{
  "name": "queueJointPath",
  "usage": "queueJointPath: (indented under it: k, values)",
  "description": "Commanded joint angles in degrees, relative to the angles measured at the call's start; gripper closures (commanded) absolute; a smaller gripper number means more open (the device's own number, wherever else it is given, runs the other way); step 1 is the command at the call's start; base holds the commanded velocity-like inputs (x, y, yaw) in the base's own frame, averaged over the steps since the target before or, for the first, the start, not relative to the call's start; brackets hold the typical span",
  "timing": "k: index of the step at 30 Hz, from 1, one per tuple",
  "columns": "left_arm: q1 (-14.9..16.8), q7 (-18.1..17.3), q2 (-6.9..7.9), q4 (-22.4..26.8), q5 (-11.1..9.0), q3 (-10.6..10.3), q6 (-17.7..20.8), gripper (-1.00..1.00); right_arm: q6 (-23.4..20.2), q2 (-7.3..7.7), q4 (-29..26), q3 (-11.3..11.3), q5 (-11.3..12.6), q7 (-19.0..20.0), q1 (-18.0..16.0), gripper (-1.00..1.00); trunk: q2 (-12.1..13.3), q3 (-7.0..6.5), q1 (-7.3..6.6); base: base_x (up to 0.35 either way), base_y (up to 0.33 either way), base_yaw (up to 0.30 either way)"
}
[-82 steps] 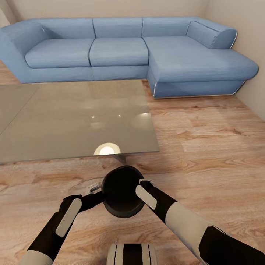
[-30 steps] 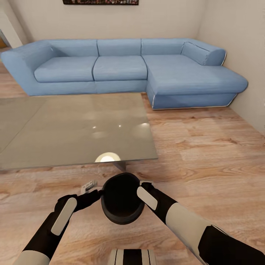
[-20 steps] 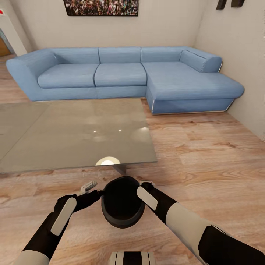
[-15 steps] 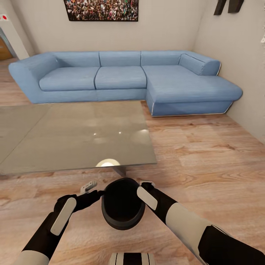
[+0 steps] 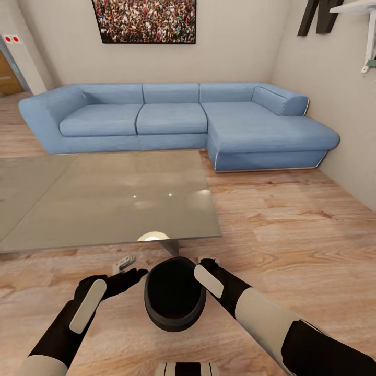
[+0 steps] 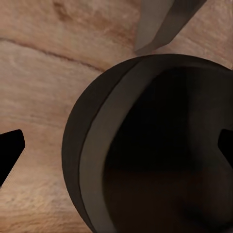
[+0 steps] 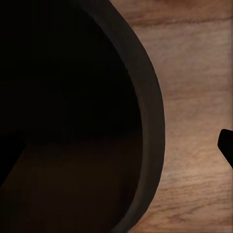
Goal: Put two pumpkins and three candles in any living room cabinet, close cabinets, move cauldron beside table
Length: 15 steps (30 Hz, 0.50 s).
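Between both tools, the cauldron (image 5: 174, 300) sits on the floor (image 5: 292, 230) beside the coffee table (image 5: 104, 198); left tool (image 5: 137, 272) and right tool (image 5: 201, 262) flank its rim, grip unclear.

The black pot (image 6: 145, 145) sits between the two dark fingertips (image 6: 9, 148) of the left pincer (image 6: 119, 150), which stand wide apart, one well clear of the pot's outer wall and the other over its dark hollow. The pot's broad rim shows as a lighter grey band curving round the inside, which is too dark to see into. Beneath and around it lies a pale wooden floor (image 6: 43, 63) with long grain lines. Beyond the pot, a slanted grey table leg (image 6: 158, 22) comes down to a point just beside the rim.
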<state>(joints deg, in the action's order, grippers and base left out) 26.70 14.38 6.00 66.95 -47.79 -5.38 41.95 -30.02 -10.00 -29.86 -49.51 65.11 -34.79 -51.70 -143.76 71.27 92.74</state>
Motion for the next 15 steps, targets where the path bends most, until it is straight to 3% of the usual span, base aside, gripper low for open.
queueJointPath:
  k: [1,11,15]
  values:
    - [0.0,0.6,0.16,0.1,-0.7,-0.1,0.1,-1.0,-0.1,0.0,0.0,-0.2,0.3,-0.4,-0.1,-1.0,0.0,0.05,-0.01,-0.007,0.0,0.0]
    - [0.0,0.6,0.28,0.3,-0.6,-0.2,0.1,-1.0,-0.1,0.0,0.0,-0.2,0.3,-0.4,-0.1,-1.0,0.0,0.05,-0.01,-0.168,0.026,0.0]
    - [0.0,0.9,0.17,0.3,-0.6,-0.2,0.0,-1.0,-0.1,0.0,0.0,-0.2,0.3,-0.4,-0.1,-1.0,0.0,0.05,-0.01,-0.052,0.005,0.0]
